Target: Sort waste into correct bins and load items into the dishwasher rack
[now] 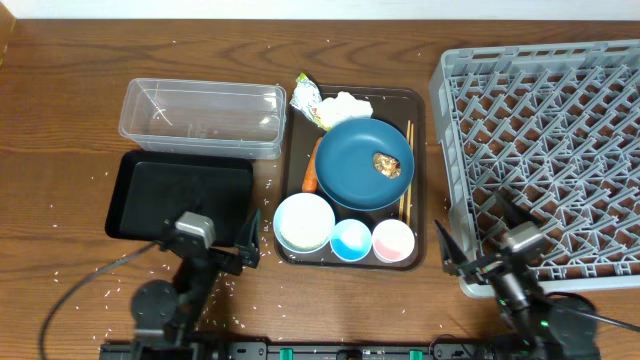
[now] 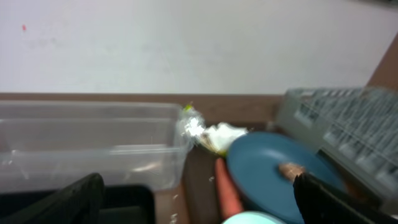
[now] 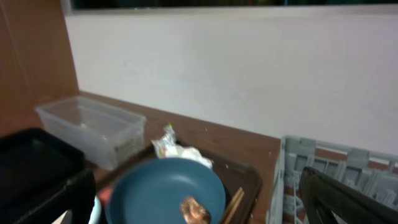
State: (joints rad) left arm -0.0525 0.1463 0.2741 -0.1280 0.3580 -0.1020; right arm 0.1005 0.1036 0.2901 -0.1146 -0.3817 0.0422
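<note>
Both sets of jaws are seen spread wide with nothing held: the left gripper [image 1: 203,240] hangs over the near edge of the black tray [image 1: 180,190], the right gripper [image 1: 478,232] at the near left corner of the dishwasher rack [image 1: 540,120]. Everything to be handled is gathered on the brown serving tray [image 1: 421,150] between them. The crumpled tissue [image 1: 345,106] and the silvery wrapper [image 1: 306,98], at its far edge, are judged to be light and soft, so a pinch at the bulk of each should do. The carrot piece [image 1: 311,172], lying beside the dark-blue plate [image 1: 360,160], is taken to be firm but possibly slick, and is best gripped across its middle. The brown food lump [image 1: 386,164] rests on the plate and may crumble, so a gentle squeeze is advised. The plate, the white bowl [image 1: 304,221], the light-blue cup [image 1: 351,239] and the pink cup [image 1: 393,240] are presumed rigid, smooth and breakable, and are best taken by the rim. The chopsticks [image 1: 406,170], thin and stiff along the plate's right side, offer little purchase and are best pinched together near one end. Loose rice [image 1: 264,226] is scattered over the surface [image 1: 80,100] and can hardly be pinched grain by grain. The clear tub [image 1: 200,145] stands behind the black tray.
</note>
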